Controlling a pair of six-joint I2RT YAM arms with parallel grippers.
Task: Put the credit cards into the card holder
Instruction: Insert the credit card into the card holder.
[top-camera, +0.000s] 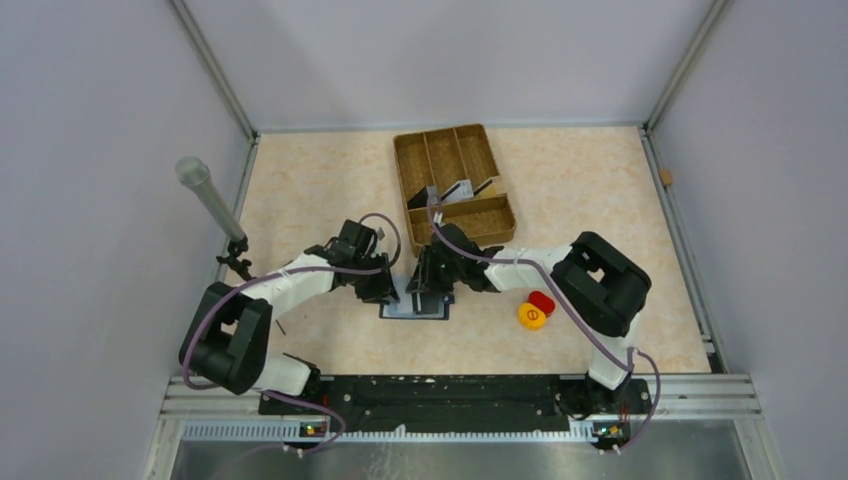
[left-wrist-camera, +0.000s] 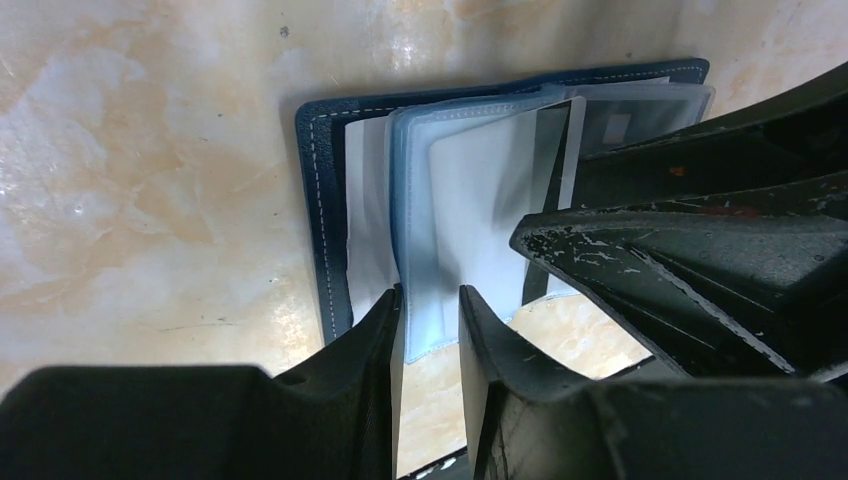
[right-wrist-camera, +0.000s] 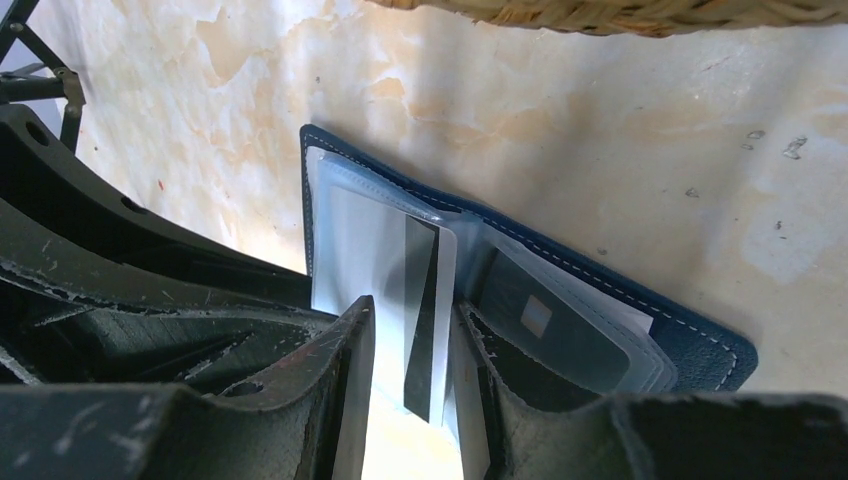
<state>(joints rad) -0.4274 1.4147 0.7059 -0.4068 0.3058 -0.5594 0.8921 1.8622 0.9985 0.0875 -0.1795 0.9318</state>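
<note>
Navy-blue stitched folding card holder is lying open toward six o'clock of the table, between the arms. We are judging insertion in hand. The right gripper is straddling a pale black-striped plastic card at a clear sleeve. The left gripper is straddling a blue-tinted sleeve. Both finger pairs are standing slightly apart; we cannot tell whether either is clamping.

Next: sliding the card deeper while steadying the sleeve.

Further grey cards are waiting in the brown woven tray at twelve o'clock. Nothing is blocking.
</note>
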